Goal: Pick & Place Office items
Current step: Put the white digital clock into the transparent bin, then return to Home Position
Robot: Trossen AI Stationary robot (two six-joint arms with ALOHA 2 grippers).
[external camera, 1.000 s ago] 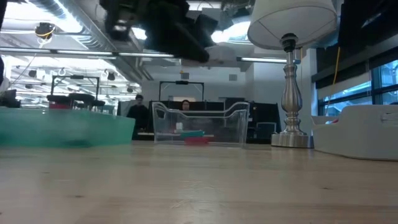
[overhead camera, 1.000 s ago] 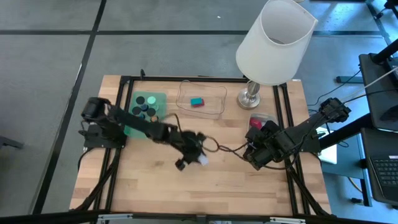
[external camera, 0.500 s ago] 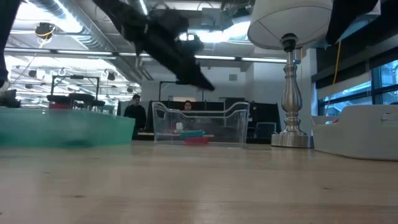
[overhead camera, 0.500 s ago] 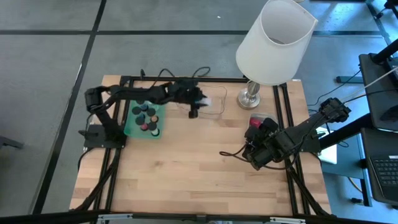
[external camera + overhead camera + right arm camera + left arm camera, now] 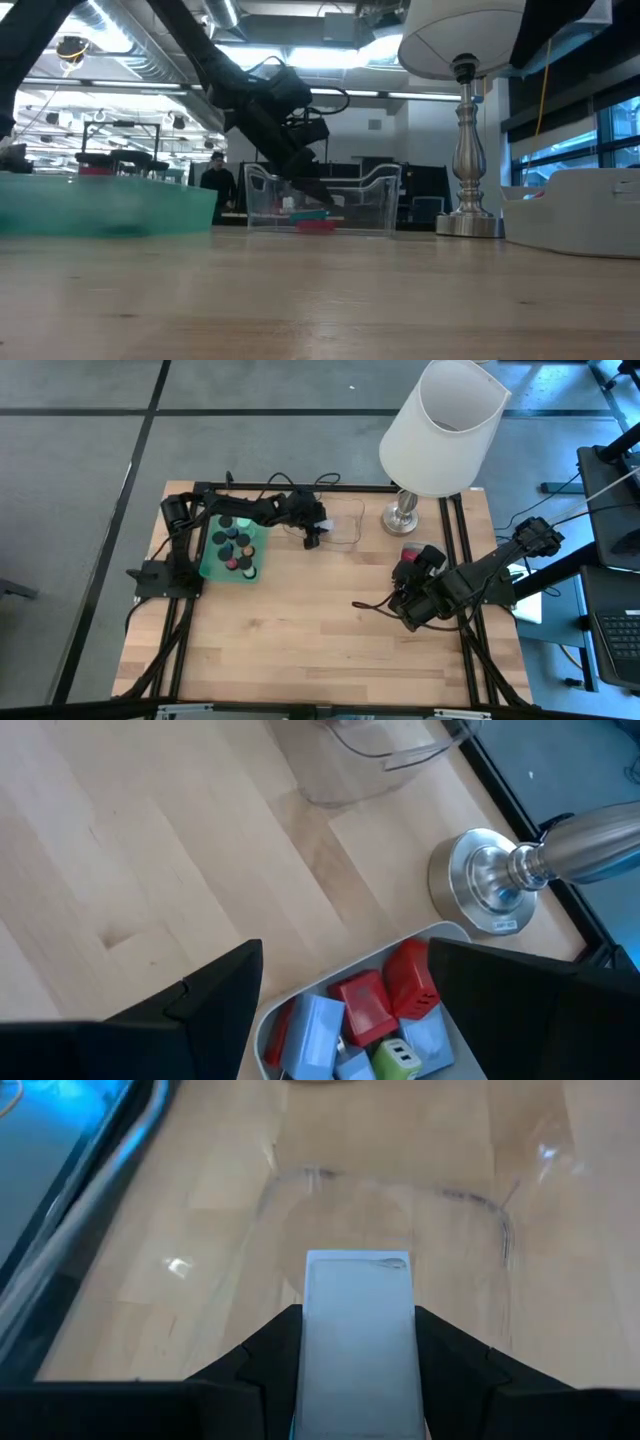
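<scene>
My left gripper [image 5: 312, 536] reaches from the table's left into the clear tray [image 5: 338, 520] at the far edge, shut on a light-blue block [image 5: 358, 1330]. In the low view its fingers [image 5: 312, 193] slant down inside the tray's walls [image 5: 385, 195], above a red block [image 5: 320, 226] and a teal one that lie on the tray floor. My right gripper [image 5: 345, 965] hovers open over the grey tray [image 5: 262, 1025], which holds red, light-blue and green blocks [image 5: 362, 1005]. Black discs [image 5: 236, 538] lie in the green tray [image 5: 212, 556]. My left gripper pinches the light-blue block by its two long sides [image 5: 312, 1350] between both fingers; the block's free end [image 5: 358, 1265] sticks out past the fingertips. The fingers slant down from the table's left. The block hangs over the clear tray's floor; whether it touches, I cannot tell.
The big white lamp [image 5: 440, 428] stands by its metal base [image 5: 400, 518] at the far right, next to the clear tray and the grey tray [image 5: 424, 550]. Black frame rails [image 5: 200, 610] run along the table's sides. Bare wood [image 5: 320, 630] fills the middle and near part.
My left gripper has swung from the middle of the table to the far edge with the light-blue block shut between its fingers, then come down into the clear tray. My right arm has shifted and turned slightly.
</scene>
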